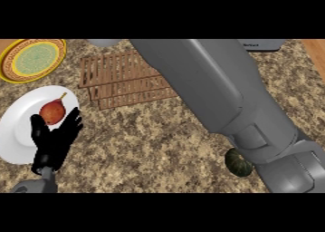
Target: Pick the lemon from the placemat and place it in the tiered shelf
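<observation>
No lemon shows in the head view. The tiered shelf is a brown slatted wooden rack lying at the upper middle of the counter. My right forearm crosses the view from the lower right to the top edge, passing over the shelf's right end; the hand itself is past the top edge and out of sight. My left hand rests open at the lower left, fingers up, over the rim of a white plate.
A white plate at the left holds a red pear. A yellow placemat with a green centre sits at the upper left. A dark green squash lies beside my right arm. A grey object shows at the top.
</observation>
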### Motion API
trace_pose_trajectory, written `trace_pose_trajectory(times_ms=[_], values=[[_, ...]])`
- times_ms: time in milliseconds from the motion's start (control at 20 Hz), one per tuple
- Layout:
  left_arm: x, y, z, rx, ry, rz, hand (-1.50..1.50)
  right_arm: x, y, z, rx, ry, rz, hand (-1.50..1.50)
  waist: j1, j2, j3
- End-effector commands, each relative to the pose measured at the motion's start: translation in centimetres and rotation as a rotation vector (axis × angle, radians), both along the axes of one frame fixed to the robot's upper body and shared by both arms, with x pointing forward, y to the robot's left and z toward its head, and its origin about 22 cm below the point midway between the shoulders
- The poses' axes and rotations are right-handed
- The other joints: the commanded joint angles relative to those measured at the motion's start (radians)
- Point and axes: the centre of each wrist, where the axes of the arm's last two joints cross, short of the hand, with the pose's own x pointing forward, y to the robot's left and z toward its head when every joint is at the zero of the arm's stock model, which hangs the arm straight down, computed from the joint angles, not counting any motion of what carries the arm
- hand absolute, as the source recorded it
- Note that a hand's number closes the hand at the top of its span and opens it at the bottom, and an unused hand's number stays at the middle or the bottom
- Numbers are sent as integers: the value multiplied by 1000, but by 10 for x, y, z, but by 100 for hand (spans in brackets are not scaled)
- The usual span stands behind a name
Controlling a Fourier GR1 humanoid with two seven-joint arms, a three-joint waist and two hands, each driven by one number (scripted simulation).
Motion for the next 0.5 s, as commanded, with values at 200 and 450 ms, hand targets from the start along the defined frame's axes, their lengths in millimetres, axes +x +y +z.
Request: trace_pose_trajectory(times_ms=[200, 450], values=[[14, 9, -3, 0, 2, 9, 0, 12, 0, -16, 9, -48, 60, 150, -4, -1, 0], [5, 16, 5, 19, 0, 7, 0, 21, -4, -9, 41, -34, 63, 150, 1, 1, 0]])
